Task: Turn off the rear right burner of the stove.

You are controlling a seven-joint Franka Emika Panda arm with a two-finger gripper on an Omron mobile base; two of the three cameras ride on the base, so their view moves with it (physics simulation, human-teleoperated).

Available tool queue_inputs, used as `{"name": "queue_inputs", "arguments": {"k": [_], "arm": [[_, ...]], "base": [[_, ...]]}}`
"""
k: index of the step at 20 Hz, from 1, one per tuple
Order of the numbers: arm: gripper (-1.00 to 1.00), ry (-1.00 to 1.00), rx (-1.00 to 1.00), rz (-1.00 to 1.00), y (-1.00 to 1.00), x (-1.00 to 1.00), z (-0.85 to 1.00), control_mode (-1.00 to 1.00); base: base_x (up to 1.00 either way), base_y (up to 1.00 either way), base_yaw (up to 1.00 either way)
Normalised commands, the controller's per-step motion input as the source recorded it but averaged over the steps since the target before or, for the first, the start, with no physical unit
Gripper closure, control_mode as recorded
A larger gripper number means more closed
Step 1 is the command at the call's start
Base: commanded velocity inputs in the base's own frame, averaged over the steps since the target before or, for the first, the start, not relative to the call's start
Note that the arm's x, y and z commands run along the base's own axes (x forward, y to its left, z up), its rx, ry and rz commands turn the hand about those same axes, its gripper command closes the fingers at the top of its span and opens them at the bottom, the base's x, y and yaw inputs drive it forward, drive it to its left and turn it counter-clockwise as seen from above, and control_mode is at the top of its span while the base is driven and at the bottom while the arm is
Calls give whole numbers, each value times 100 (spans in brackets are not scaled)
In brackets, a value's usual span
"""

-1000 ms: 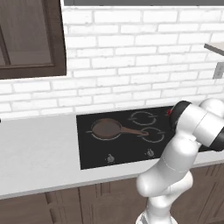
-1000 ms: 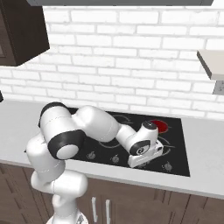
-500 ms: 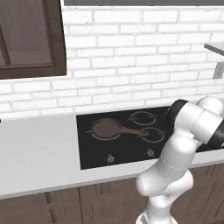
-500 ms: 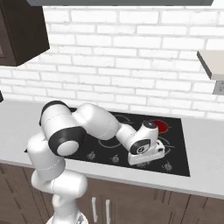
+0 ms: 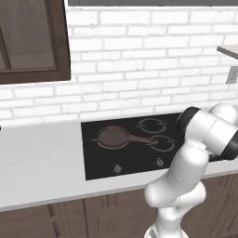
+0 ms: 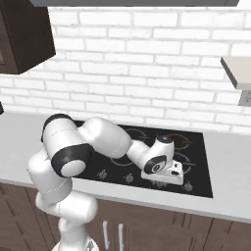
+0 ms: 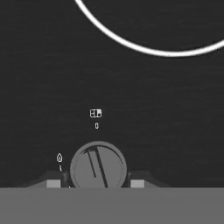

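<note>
Grey bench (image 5: 42,158) carries flat black glass stove (image 6: 203,184) — rear right burner ring (image 6: 182,140) no longer glows red. Claw (image 7: 97,183) straddles round grey knob (image 7: 98,165), grip unclear.

— What colour is the stove (image 5: 97,158)?
— Black glass, marked with thin white rings. Close up in the hand view its surface (image 7: 52,65) looks finely grained, dark charcoal, with a bright white arc across the top.
— And the knob (image 7: 98,166)?
— Grey, with a darker bar across its face. Small white symbols sit beside and above it.
— The pan (image 5: 113,135)?
— Brown, with a brown handle.
— The surroundings?
— White brick wall (image 5: 139,60) with pale grey joints, a light grey counter (image 5: 37,162), dark brown cabinets (image 5: 32,42). The arm (image 6: 108,139) is white with black joints.
</note>
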Motion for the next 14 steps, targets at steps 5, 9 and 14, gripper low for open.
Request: {"name": "queue_inputs", "arguments": {"k": [5, 9, 14], "arm": [[100, -6, 1, -76, 38, 10, -11, -100], [100, -4, 4, -82, 21, 2, -6, -100], [100, 0, 0, -4, 0, 0, 0, -100]], "base": [[0, 0, 0], [0, 0, 0], [0, 0, 0]]}}
